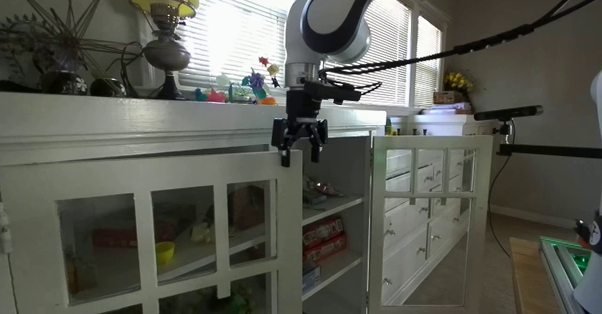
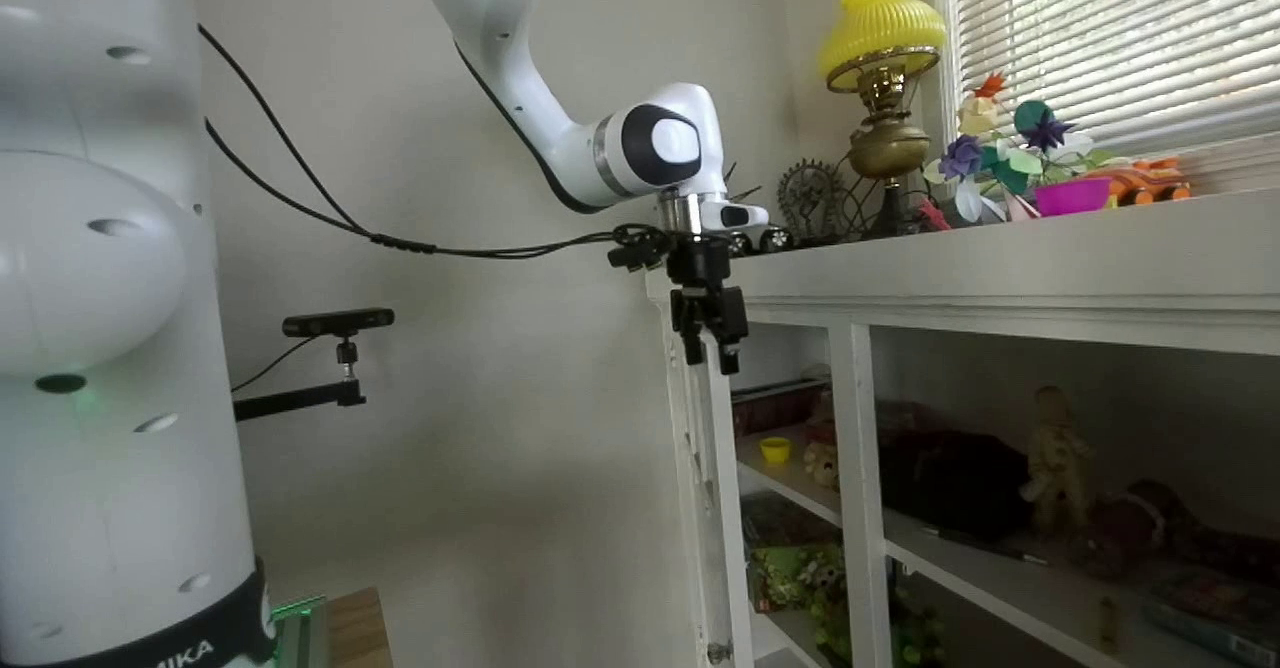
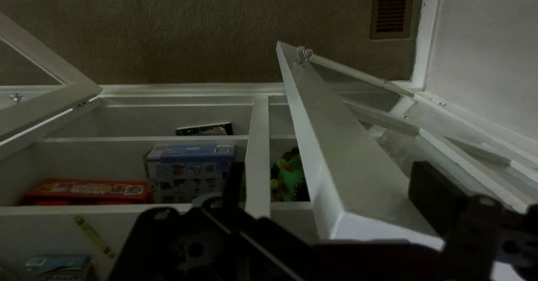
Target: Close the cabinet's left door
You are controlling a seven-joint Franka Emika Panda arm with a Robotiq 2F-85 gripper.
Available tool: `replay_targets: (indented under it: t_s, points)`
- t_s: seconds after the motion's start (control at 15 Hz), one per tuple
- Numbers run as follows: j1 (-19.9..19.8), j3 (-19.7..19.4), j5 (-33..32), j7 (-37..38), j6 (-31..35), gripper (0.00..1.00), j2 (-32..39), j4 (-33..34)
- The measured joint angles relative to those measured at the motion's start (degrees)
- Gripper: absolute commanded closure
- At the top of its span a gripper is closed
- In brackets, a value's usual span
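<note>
The long white cabinet (image 1: 141, 116) has its left door (image 1: 141, 177) ajar, with a gap to the cabinet front. The door's edge also shows in an exterior view (image 2: 722, 508) and slants through the wrist view (image 3: 336, 138), a clear knob (image 3: 303, 56) at its far end. My gripper (image 1: 301, 156) points down at the door's free top corner. It is open, also in an exterior view (image 2: 712, 360). In the wrist view the fingers (image 3: 334, 188) straddle the door: one outside, close to its outer face, one on the cabinet side, apart. Whether the outer finger touches cannot be told.
The other paned door (image 1: 377, 210) stands wide open. A divider post (image 3: 258, 155) and shelves with boxes (image 3: 191, 167) lie behind the doors. A yellow lamp (image 1: 167, 55) and paper flowers (image 1: 256, 81) stand on the cabinet top. A wall (image 3: 487, 41) is near the hinge side.
</note>
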Motion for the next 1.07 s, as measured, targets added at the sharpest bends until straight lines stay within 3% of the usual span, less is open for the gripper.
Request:
replay_targets:
  t_s: [0.4,1.07]
  points:
    - [-0.04,-2.16,-7.91,6.88,4.2,0.0,1.6,0.02]
    - [0.08,-3.86,-8.42,8.6,15.2,0.0,3.97,0.57]
